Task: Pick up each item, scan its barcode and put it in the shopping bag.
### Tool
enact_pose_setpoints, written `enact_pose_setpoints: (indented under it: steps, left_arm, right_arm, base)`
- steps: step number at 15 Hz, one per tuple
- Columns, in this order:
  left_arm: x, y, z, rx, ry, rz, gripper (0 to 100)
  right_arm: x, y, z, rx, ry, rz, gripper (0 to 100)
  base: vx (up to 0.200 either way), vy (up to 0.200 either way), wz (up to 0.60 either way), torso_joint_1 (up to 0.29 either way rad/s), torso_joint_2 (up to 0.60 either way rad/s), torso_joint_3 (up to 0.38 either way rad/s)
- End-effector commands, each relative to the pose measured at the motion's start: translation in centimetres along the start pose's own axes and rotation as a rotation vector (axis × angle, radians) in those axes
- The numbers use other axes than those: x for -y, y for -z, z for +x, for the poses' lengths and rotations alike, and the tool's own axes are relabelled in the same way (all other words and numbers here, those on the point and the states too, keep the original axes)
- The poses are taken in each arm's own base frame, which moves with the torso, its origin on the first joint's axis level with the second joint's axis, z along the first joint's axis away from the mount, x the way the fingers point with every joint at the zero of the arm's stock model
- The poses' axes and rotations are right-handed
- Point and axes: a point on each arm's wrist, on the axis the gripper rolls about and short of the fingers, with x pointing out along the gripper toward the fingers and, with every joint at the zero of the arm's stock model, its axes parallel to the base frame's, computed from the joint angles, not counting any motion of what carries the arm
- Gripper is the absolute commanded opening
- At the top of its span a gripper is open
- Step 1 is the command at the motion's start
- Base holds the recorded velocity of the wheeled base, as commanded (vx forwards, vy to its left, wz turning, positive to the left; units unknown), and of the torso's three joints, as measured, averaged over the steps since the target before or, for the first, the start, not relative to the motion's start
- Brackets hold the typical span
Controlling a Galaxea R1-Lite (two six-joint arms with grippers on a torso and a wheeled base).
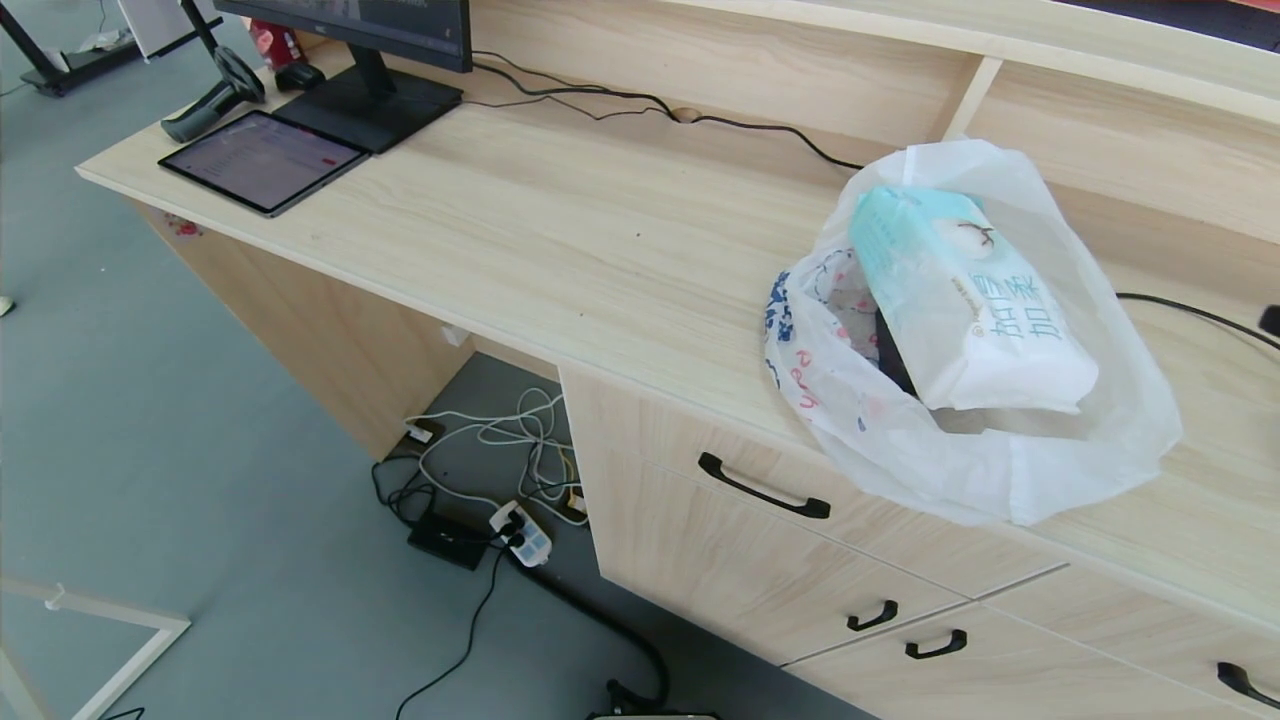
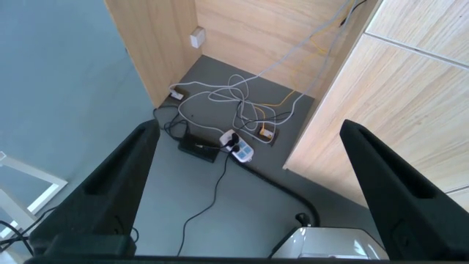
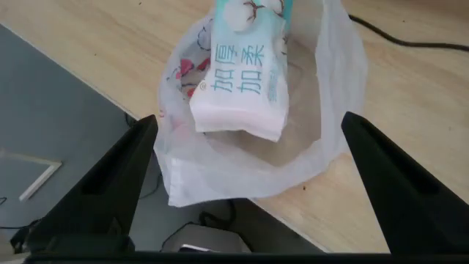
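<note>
The tissue pack is lying in the white shopping bag on the wooden desk, the right gripper is hanging over the bag with jaws wide apart and empty, and the left gripper is hanging over the floor cables, jaws also wide apart and empty.

your counter is pale wood grain, smooth and matt. at 3 o'clock the shopping bag is thin, crinkled, translucent white plastic; the tissue pack in it wears glossy plastic wrap. at 10 o'clock the tablet has a glossy screen.
</note>
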Motion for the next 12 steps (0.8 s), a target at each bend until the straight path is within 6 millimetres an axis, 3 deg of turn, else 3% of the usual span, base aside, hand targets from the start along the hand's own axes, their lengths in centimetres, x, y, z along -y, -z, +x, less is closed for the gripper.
enact_pose_setpoints:
  steps: [1,4,7,10,12]
  left_arm:
    - [0.0,0.0,0.0,0.001,0.000,0.001,100]
    - [0.0,0.0,0.0,0.005,-0.002,0.004,100]
    - [0.0,0.0,0.0,0.004,-0.002,0.004,100]
    - [0.0,0.0,0.0,0.004,-0.002,0.014,100]
    - [0.0,0.0,0.0,0.001,-0.002,0.009,100]
  right_arm:
    - [0.3,3.3,-5.2,0.018,0.051,0.005,100]
    - [1.1,9.0,-7.3,-0.018,0.180,0.011,100]
    - [1.6,12.8,-7.3,-0.051,0.426,0.143,100]
    - [1.6,14.6,-8.2,-0.028,0.421,0.146,100]
    - [1.5,17.9,-9.6,0.029,0.412,0.081,100]
  base:
    - [0.000,0.000,0.00,0.000,0.00,0.000]
    - [0.000,0.000,0.00,0.000,0.00,0.000]
    - [0.000,0.000,0.00,0.000,0.00,0.000]
    - [0.000,0.000,0.00,0.000,0.00,0.000]
    - [0.000,0.000,0.00,0.000,0.00,0.000]
